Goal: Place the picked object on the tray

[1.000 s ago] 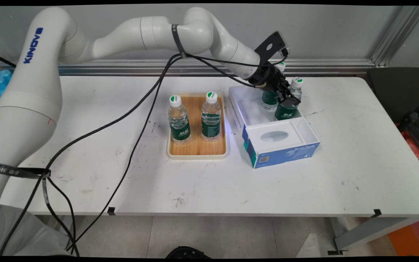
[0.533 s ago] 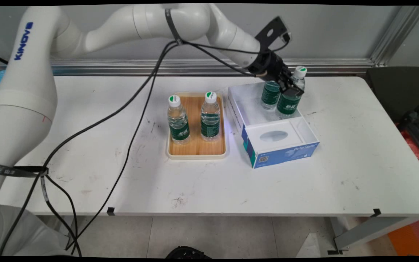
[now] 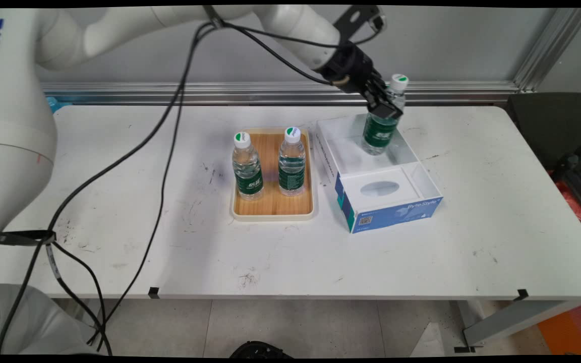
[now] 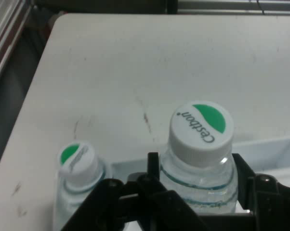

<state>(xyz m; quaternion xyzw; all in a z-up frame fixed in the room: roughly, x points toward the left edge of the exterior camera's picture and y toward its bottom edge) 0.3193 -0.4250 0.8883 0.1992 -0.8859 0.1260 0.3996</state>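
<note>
End effector [image 3: 382, 103] clamped on water bottle [image 3: 382, 122], lifted above open box [image 3: 421, 174]; second bottle [image 4: 76, 178] beside; surrounding desk [image 3: 497, 201] open.

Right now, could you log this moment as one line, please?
gripper: shut on held bottle, above white box | second bottle: in box | two bottles on wooden tray

Clear glossy plastic bottle [image 3: 382, 123] with smooth white cap [image 4: 201, 129], wood-grain tray [image 3: 273, 174] rimmed in cream plastic, printed glossy cardboard box [image 3: 391, 210], matt scuffed white table [image 3: 290, 252], matt black gripper [image 3: 384, 103]
</note>
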